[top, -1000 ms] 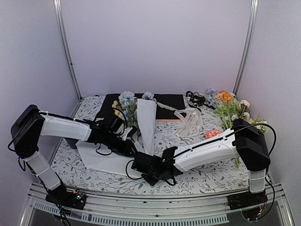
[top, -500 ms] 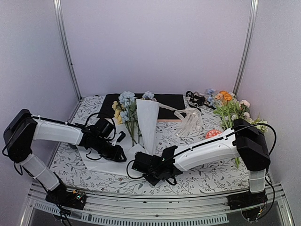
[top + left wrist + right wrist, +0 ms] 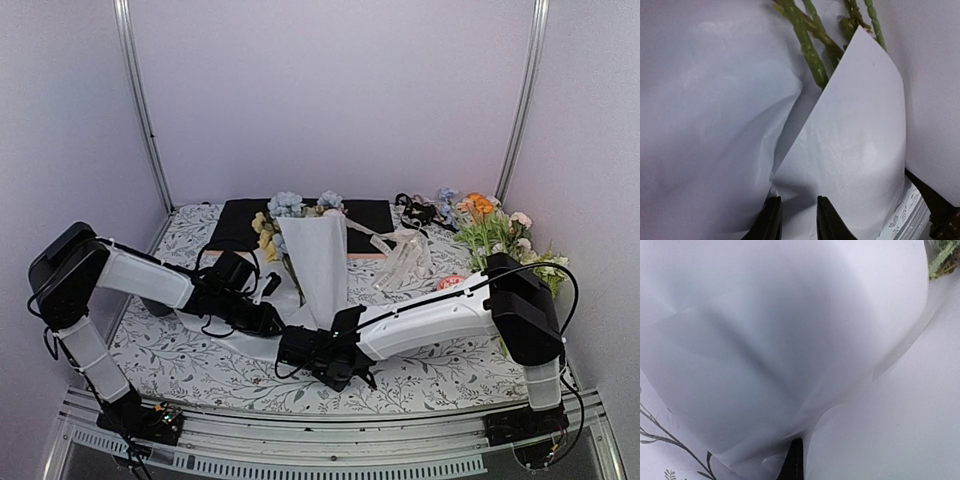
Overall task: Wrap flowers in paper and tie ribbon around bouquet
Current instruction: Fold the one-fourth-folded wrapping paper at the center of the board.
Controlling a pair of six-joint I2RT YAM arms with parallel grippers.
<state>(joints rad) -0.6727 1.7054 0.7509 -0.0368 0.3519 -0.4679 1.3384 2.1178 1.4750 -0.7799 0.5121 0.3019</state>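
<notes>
Paper (image 3: 320, 265) flap now folds wider over flowers (image 3: 288, 205), wrap advancing; right hand (image 3: 298, 348) pinches paper's near tip, left hand (image 3: 796, 212) narrow, grip unclear.

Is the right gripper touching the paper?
Touching. In the right wrist view the paper folds right over the shut right gripper, hiding all but a dark sliver of it.

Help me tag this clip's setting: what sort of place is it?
Likely a small lab booth for robot trials, not a florist's: plain lilac walls, metal corner posts, and a left arm and right arm bolted at a floral-clothed table.
</notes>
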